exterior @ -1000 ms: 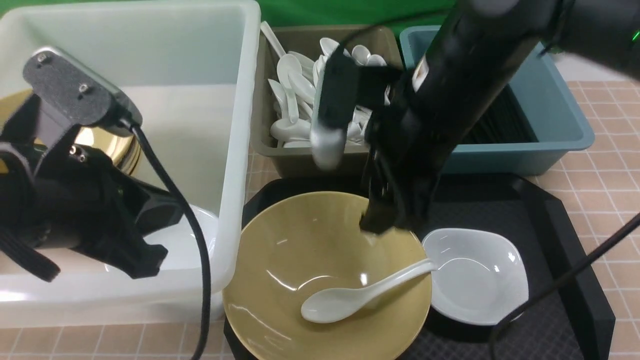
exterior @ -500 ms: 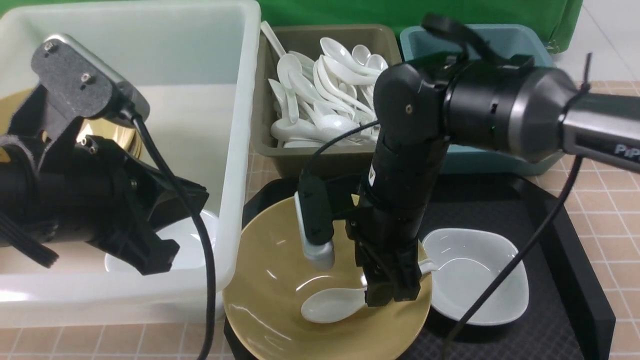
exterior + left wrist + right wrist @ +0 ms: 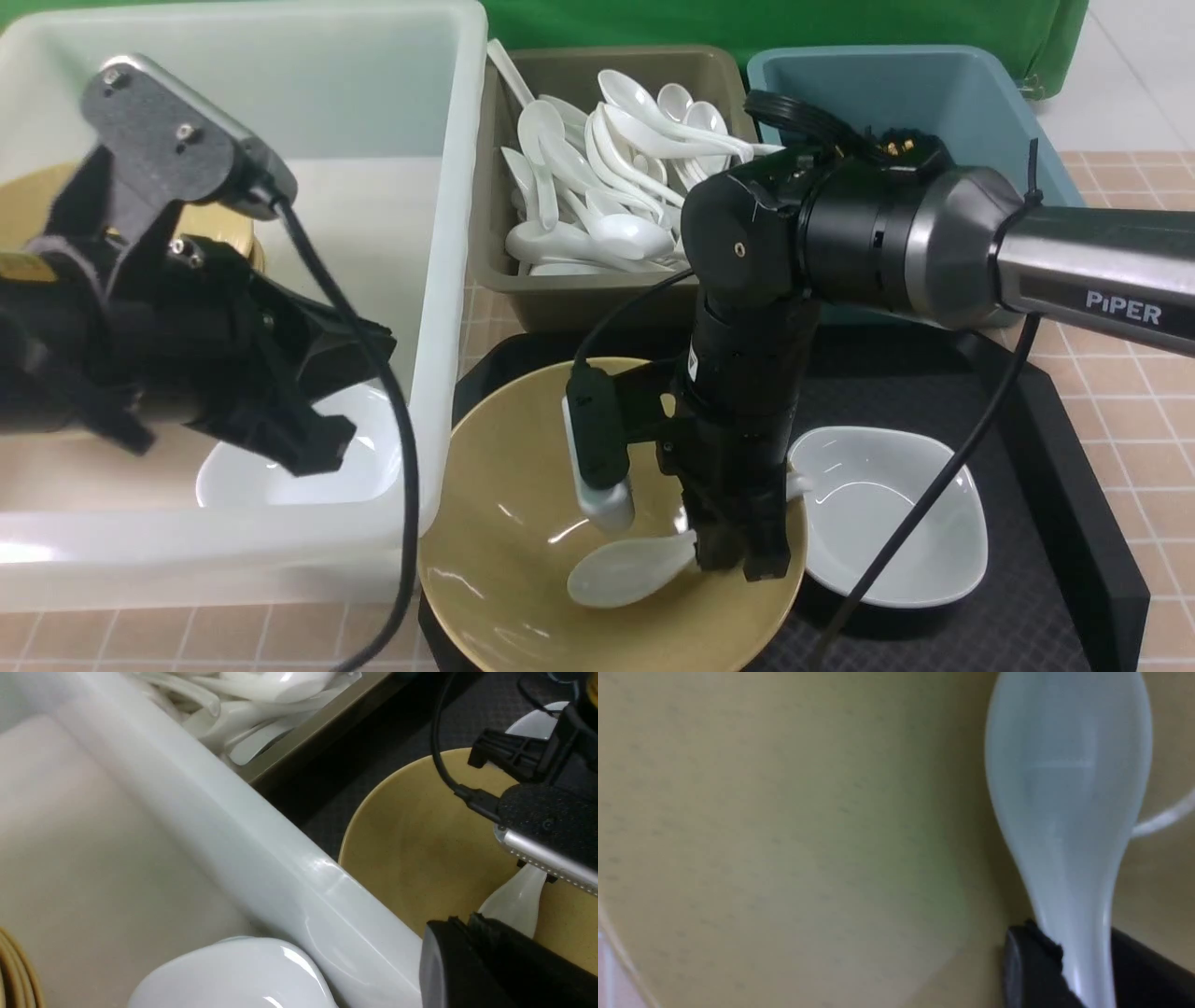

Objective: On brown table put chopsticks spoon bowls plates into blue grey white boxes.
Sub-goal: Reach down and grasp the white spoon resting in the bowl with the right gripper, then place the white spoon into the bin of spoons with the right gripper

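Note:
A white spoon (image 3: 621, 567) lies in the tan bowl (image 3: 504, 523) on the black tray. My right gripper (image 3: 733, 555) reaches down into that bowl and is shut on the spoon's handle; in the right wrist view the spoon (image 3: 1069, 788) runs out from between the black jaws of the gripper (image 3: 1078, 947). A white plate (image 3: 887, 523) sits beside the bowl. My left gripper (image 3: 317, 448) is shut and empty above the white box (image 3: 448, 280), over a second plate (image 3: 280, 476). Another tan bowl (image 3: 19, 210) rests in that box. The chopsticks are hidden.
The olive-grey box (image 3: 569, 303) holds several white spoons. The blue box (image 3: 934, 93) stands behind my right arm. A black tray (image 3: 1046, 523) carries the bowl and plate on the brown table (image 3: 1130, 327). The left gripper's cable hangs along the white box's wall.
My right arm came down from over the boxes into the tan bowl, and its jaws closed on the spoon's handle. The left arm drifted slightly right over the white box.

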Robot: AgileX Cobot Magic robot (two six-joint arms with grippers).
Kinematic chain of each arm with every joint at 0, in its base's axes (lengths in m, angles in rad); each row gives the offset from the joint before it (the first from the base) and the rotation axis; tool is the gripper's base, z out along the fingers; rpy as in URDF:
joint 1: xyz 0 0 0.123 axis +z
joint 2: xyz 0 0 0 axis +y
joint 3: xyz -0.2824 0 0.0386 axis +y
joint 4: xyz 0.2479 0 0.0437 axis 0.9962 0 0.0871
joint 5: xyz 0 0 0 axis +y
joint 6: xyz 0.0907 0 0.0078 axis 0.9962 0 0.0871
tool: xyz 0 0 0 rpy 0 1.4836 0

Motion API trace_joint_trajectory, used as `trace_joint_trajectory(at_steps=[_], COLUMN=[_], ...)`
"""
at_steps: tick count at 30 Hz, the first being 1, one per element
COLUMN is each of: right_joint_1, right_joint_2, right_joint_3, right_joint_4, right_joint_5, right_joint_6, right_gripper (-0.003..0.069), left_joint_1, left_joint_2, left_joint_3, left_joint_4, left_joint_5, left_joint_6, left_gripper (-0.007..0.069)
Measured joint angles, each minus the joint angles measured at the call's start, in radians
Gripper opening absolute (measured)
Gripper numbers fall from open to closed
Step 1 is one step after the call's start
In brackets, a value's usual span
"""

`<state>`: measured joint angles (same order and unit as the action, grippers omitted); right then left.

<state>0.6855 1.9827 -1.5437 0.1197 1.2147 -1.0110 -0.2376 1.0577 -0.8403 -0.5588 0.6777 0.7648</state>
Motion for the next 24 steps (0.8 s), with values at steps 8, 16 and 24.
trace_joint_trajectory(at_steps=[8,16,24], right_joint_1=[-0.1,-0.226,-0.229], right_joint_2=[-0.073,0.017,0.152], right_joint_3=[-0.231,-0.351,-0.349], right_joint_4=[-0.026,0.043,0.059], right_joint_5=[-0.009,-0.505,-0.784], right_joint_6=[0.081,0.448,0.62], right_gripper=[0.0183,0.0183,0.0337], left_joint_1=[0.001,0.067,0.053], left_joint_2=[0.115,0.366,0.467], left_joint_3=[-0.121,-0.428,-0.521], left_joint_4=[0.123,0.234,0.168], left_joint_5=[-0.016,0.078,0.181], left_joint_6=[-0.228,-0.339,-0.232], left_gripper=[0.0004,0.0004,0.0004])
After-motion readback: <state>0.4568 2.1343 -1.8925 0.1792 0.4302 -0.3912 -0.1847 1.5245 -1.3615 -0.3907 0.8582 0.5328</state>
